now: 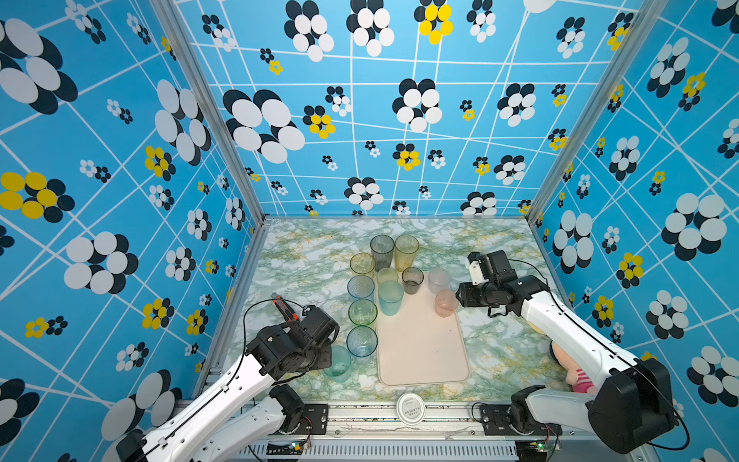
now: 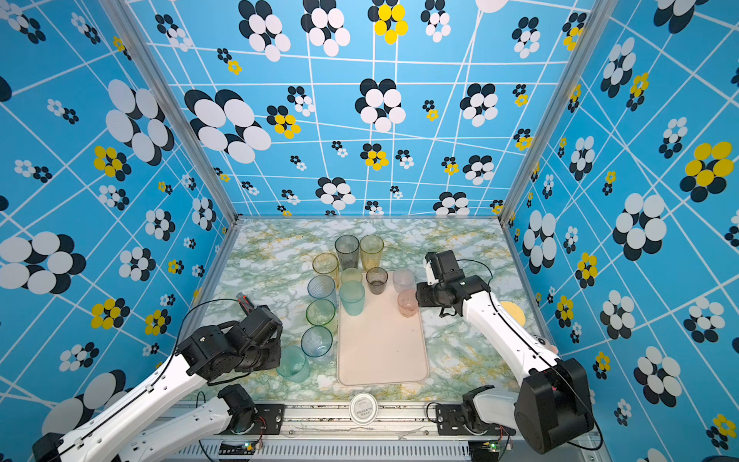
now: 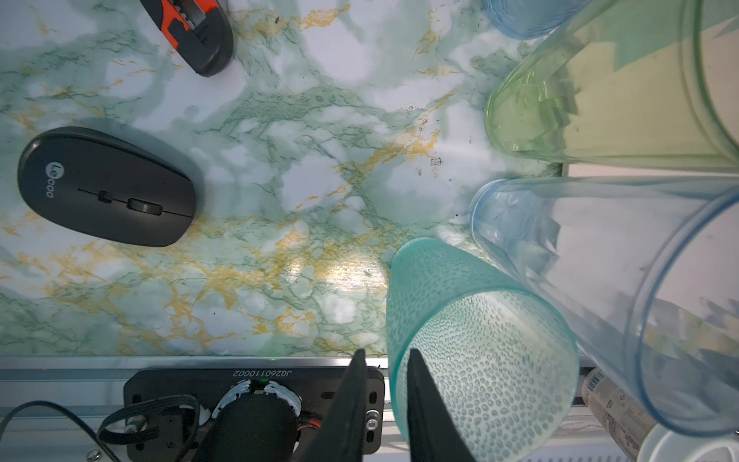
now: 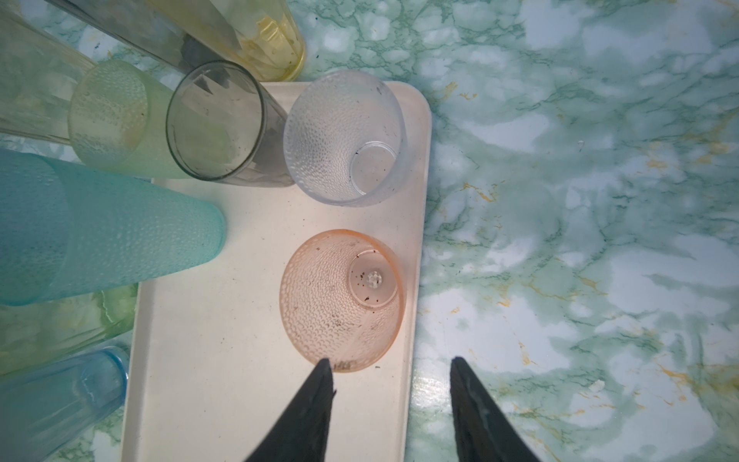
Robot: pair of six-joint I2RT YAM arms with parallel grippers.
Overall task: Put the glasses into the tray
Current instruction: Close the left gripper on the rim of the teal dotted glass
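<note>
**Worktop**: a green-and-gold marbled sheet that carries everything listed here.

**Tray**: pale cream-pink, lying flat at the middle of the worktop. Its near half is bare.

**Left end effector**: low beside the tray's near left corner. It is closing on the rim wall of the teal tumbler, one finger inside and one outside. That tumbler stands on the worktop, off the tray.

**Right end effector**: released, with its fingers wide apart and nothing between them. It hovers over the tray's right rim, just beside the pink tumbler.

**Glasses**:
- **On the tray:** four stand upright at the far end, namely the aqua tumbler, the smoky grey tumbler, the clear tumbler and the pink tumbler.
- **At the far left corner:** a pale yellow-green tumbler stands here (from where I stand, I cannot tell whether its base is on the tray or off it).
- **Along the left rim, on the worktop:** an olive tumbler, a blue tumbler, a green tumbler and a pale blue tumbler.
- **Behind the far rim:** a tall grey tumbler and a tall amber tumbler stand side by side.

**Smaller items:**
- A plush toy lies under the right arm.
- A black computer mouse and an orange-and-black tool lie on the worktop to the left, well apart from the tray.
- A yellow disc lies at the right.
- A round white lid sits on the front rail.
</note>
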